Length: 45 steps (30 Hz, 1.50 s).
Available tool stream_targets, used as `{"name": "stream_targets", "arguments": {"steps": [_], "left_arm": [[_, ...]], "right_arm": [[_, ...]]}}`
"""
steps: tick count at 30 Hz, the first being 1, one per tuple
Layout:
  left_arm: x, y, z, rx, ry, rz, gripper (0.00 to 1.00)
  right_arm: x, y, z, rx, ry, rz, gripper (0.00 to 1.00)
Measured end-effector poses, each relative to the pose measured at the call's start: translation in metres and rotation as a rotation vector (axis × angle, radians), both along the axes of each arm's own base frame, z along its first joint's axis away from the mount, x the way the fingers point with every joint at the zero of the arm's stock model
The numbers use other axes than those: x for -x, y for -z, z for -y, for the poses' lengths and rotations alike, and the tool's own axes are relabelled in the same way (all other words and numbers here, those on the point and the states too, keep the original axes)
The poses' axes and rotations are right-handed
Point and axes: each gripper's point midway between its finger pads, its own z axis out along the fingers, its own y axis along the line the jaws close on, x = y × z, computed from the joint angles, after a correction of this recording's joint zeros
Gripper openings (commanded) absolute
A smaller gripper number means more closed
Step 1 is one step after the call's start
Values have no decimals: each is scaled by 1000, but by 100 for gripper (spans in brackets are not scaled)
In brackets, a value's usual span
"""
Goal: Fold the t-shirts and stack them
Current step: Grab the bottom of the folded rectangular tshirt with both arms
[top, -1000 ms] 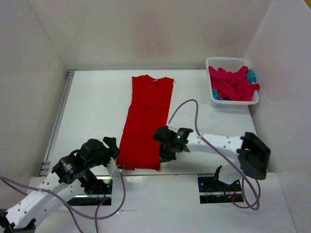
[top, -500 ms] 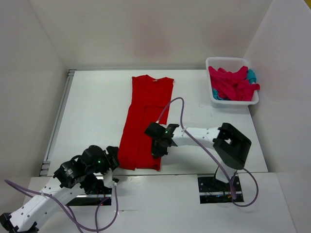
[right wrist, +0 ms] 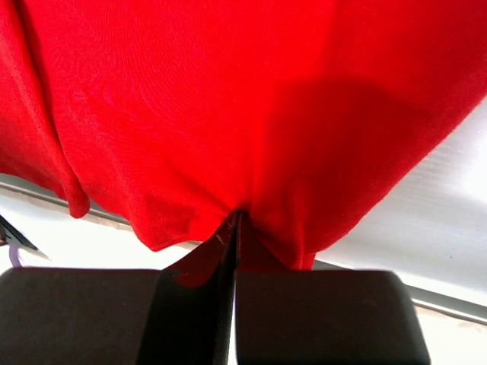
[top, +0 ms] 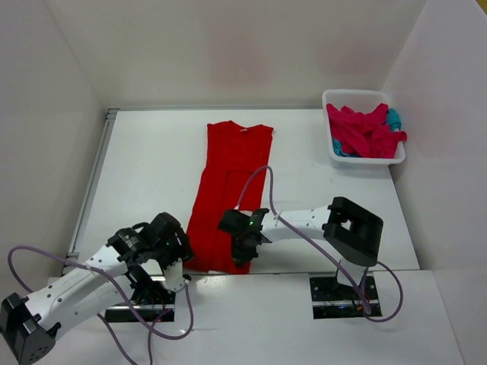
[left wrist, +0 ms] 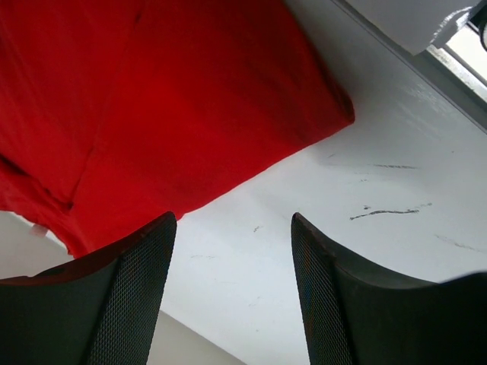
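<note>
red t-shirt (top: 221, 182) hem pinched in right jaws, fully closed | left jaws wide apart, empty

The red t-shirt (top: 228, 182), a long folded strip, has its hem pinched in the right end effector (top: 242, 257); the pink t-shirt (top: 364, 131) and the teal t-shirt (top: 393, 118) lie crumpled well beyond.

A white surface (top: 152, 175) stretches out before me, closed in by plain white walls (top: 228, 46) on three sides. A metal rail (top: 90, 186) runs along its left edge. A white plastic basket (top: 358, 92) sits in the far right corner. A few dark scuff marks (left wrist: 384, 213) streak the near part.
</note>
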Motion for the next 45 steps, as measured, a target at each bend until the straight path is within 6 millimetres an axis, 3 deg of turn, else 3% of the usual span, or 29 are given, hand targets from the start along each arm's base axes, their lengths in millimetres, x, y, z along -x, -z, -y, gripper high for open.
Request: {"name": "stream_targets", "arguments": {"steps": [1,3,4,5,8,10,13,15,21,26,30,37,45], "left_arm": [[0,1,-1,-11,1,-4,70],[1,2,-4,-26,6,-3,71],[1,0,-4,-28,19,9,71],[0,-2,-4,-24,28,31,71],[-3,-10,-2,-15,88,121,71],[-1,-8,-1,-21,131,150,71],[8,-6,8,-7,223,178,71],[15,-5,13,16,277,200,69],[27,12,18,-50,364,129,65],[31,34,8,-189,384,29,62],[27,31,8,-233,396,35,62],[32,15,26,-139,441,84,56],[40,41,14,-267,452,-42,54]], "right_arm": [[1,0,0,2,-3,0,0],[2,-1,0,1,2,-2,11],[2,-3,0,0,9,-3,17],[2,-6,1,-3,15,-3,30],[2,-29,0,-53,48,12,54],[1,-52,0,-111,66,31,59],[2,-84,3,-201,93,60,60],[4,-87,9,-215,112,60,61],[16,-56,34,-122,143,11,62],[18,-46,38,-89,151,-5,62],[20,-40,42,-76,158,-13,62],[22,-33,44,-70,159,-24,62],[25,-14,42,-31,142,-54,62]]}}
